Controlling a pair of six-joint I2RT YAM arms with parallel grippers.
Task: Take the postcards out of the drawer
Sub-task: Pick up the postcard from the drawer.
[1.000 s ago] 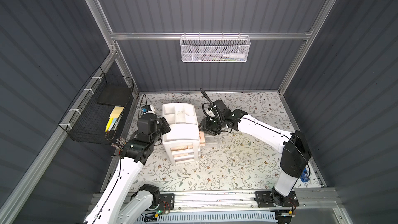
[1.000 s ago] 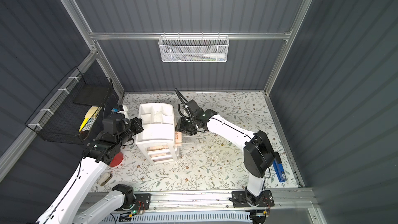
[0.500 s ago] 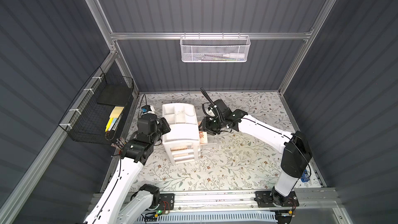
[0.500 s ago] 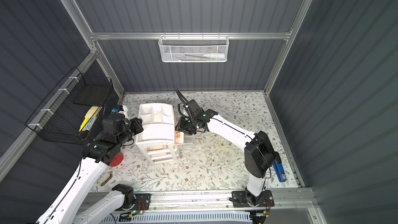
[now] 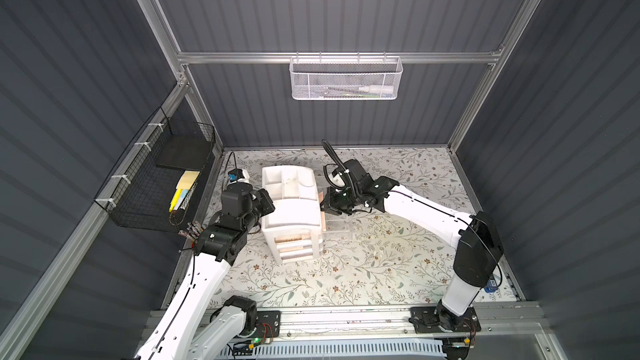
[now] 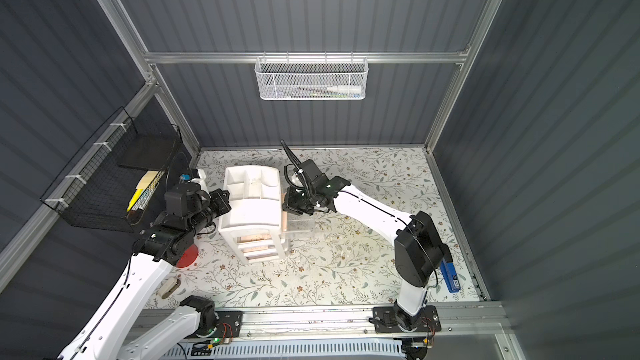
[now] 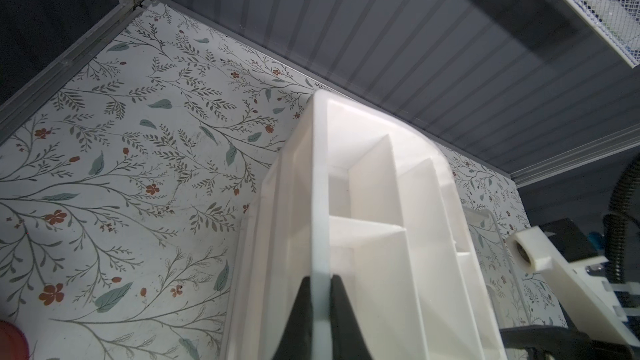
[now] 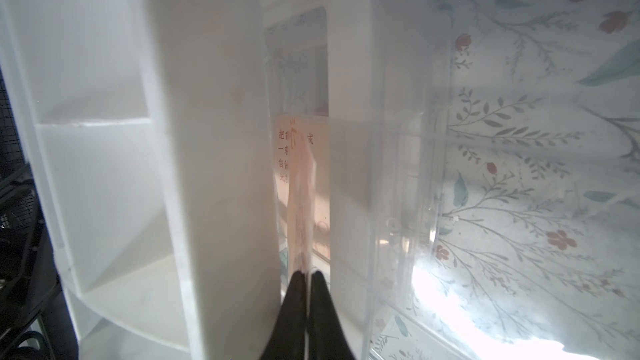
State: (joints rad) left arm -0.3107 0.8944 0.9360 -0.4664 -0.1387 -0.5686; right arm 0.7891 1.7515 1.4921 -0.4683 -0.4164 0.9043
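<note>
A white desk organizer (image 5: 291,209) (image 6: 252,209) stands left of centre on the floral mat. Its clear drawer (image 5: 341,223) (image 6: 301,225) is pulled out to the right. Pale peach postcards (image 5: 322,218) (image 6: 284,219) stand on edge in the drawer, against the organizer's side. My right gripper (image 5: 327,202) (image 8: 307,273) reaches into the drawer and is shut on the edge of one peach postcard (image 8: 303,202). Behind it another peach card (image 8: 318,154) with printed characters shows. My left gripper (image 5: 266,202) (image 7: 320,280) is shut on the organizer's rim wall (image 7: 320,202).
A black wire basket (image 5: 162,181) with yellow notes hangs on the left wall. On the back wall is a white mesh basket (image 5: 344,79). A red disc (image 6: 187,258) lies by the left arm, and a blue object (image 6: 450,273) by the right arm's base.
My right gripper's jaws have closed on the peach postcard in the drawer. Both arms have stayed nearly in place.
</note>
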